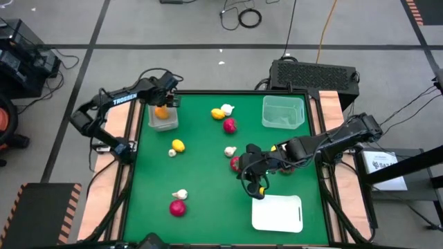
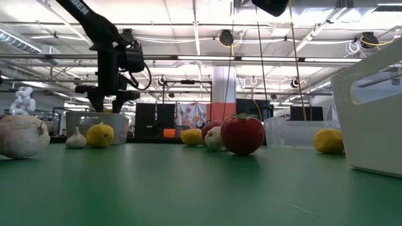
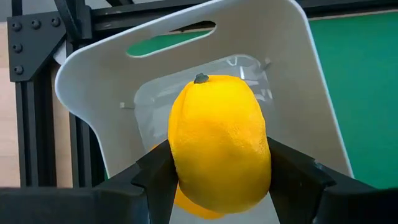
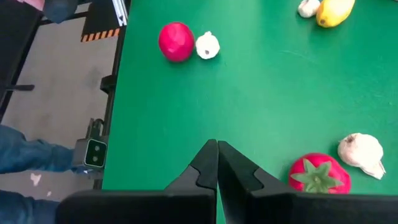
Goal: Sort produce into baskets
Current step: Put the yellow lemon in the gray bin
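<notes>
My left gripper (image 1: 163, 104) is over the translucent whitish bin (image 1: 165, 122) at the table's far left, shut on a yellow lemon (image 3: 219, 143). A second yellow piece (image 3: 186, 206) shows beneath it in the bin. My right gripper (image 4: 217, 163) is shut and empty, well above the mat right of centre (image 1: 255, 181). Beside it lie a red tomato-like piece (image 4: 319, 174) and a garlic bulb (image 4: 362, 152). More lemons, red pieces and garlic bulbs lie loose on the green mat. My left gripper pinches the lemon between its two fingers, one on each side of its wide middle (image 3: 175, 163). The fingers come from above, pointing down into the bin. The lemon is lifted clear, its stem end (image 3: 201, 78) pointing away from the wrist toward the bin's floor.
The clear greenish bin (image 1: 282, 112) stands at the far right, the deep white bin (image 1: 277, 213) at the near right. A lemon, garlic and red piece cluster is at far centre (image 1: 223, 115), a lemon and garlic left of centre (image 1: 177, 146), a garlic and red piece near left (image 1: 178, 205).
</notes>
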You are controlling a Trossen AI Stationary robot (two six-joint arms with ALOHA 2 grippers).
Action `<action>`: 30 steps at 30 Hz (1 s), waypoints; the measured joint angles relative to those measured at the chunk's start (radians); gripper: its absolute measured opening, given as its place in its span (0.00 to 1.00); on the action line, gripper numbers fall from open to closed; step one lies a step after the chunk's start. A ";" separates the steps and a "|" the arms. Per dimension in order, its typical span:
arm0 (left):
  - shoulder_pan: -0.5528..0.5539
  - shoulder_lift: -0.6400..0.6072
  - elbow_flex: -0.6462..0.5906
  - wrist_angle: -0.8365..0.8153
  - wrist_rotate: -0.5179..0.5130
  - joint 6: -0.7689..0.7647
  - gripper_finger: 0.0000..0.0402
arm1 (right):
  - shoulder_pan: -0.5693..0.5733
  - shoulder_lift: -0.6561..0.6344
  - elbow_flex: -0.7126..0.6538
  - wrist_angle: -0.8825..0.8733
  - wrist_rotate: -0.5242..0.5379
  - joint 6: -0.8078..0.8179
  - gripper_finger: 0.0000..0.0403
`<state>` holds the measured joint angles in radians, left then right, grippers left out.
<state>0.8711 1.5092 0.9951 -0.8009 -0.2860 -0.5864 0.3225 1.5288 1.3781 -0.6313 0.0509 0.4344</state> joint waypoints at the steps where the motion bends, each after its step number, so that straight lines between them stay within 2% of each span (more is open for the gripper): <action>1: 0.000 0.002 0.000 0.000 0.000 0.005 0.54 | 0.000 0.000 0.000 -0.001 0.000 -0.002 0.00; 12: 0.000 0.002 0.000 0.000 -0.007 0.046 0.73 | 0.000 0.000 0.000 -0.002 0.000 -0.028 0.00; 16: -0.001 -0.020 0.000 -0.005 -0.004 0.058 0.74 | 0.000 0.000 0.000 -0.003 0.000 -0.028 0.00; 21: -0.020 -0.106 0.000 -0.008 0.046 0.105 0.74 | -0.004 0.000 0.000 -0.014 -0.001 0.002 0.00; 25: -0.087 -0.209 0.001 0.011 0.102 0.126 0.74 | -0.008 -0.008 0.000 -0.097 0.000 0.073 0.00; 30: -0.255 -0.292 0.001 0.111 0.158 0.122 0.74 | -0.005 -0.052 0.000 -0.201 0.007 0.207 0.00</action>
<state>0.6164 1.2170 0.9965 -0.6903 -0.1275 -0.4640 0.3171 1.4768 1.3785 -0.8328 0.0578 0.6415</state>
